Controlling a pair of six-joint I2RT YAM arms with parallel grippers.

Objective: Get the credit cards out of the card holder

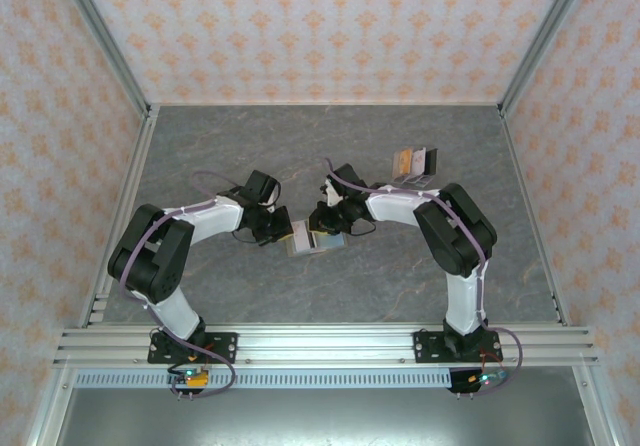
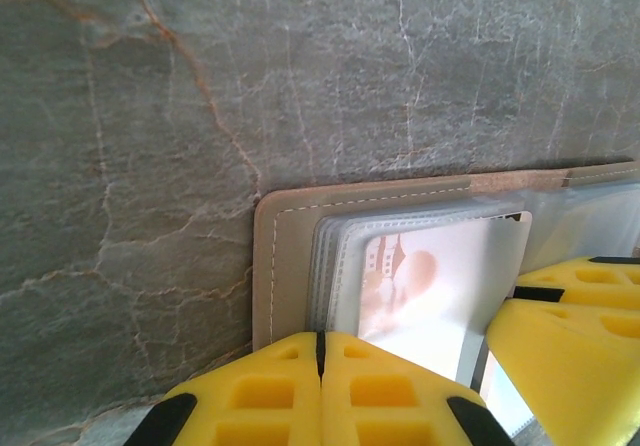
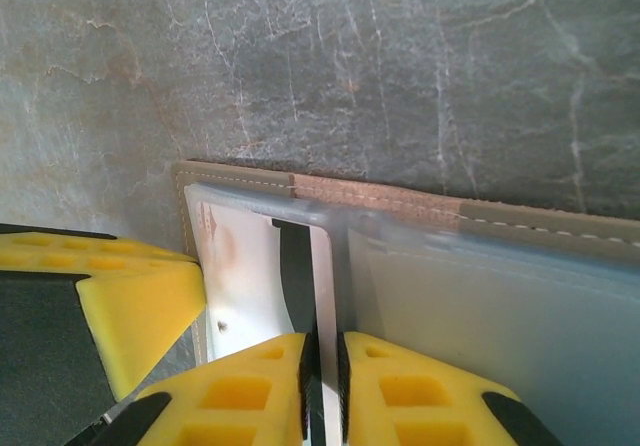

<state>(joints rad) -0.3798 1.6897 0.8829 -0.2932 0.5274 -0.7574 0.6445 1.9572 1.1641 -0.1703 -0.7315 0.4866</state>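
Left gripper point(image 1: 283, 232) first: its yellow fingertips point(image 2: 260, 396) are pressed flat together with no gap, sitting at the left edge of the card holder point(image 1: 305, 244). From my left wrist they cover the near part of the tan cover point(image 2: 268, 266), and I cannot tell whether they pinch that edge or only rest over it.

The card holder lies open and flat on the grey marbled desk point(image 1: 300, 146), near the middle, right between my two grippers. Its tan border with pale stitching runs along the far side, and clear plastic sleeves point(image 2: 335, 266) are stacked on the left half. Tucked in the sleeves there is a white card point(image 2: 440, 276) with a pinkish picture on it; from my right wrist the same card point(image 3: 250, 276) shows a dark stripe down its length, and its far end sits under the clear plastic. The right half of the holder is a pale grey-blue panel point(image 3: 480, 306).

My right gripper point(image 1: 323, 232) comes at the holder from the right. Its fingers point(image 3: 420, 396) are still closing, with a small gap left, and the near edge of the white card runs into that gap, but I don't have the card pinched yet.

Farther right and toward the back of the desk, well apart from the holder, a small pile of loose cards point(image 1: 414, 166) lies beyond my right forearm.
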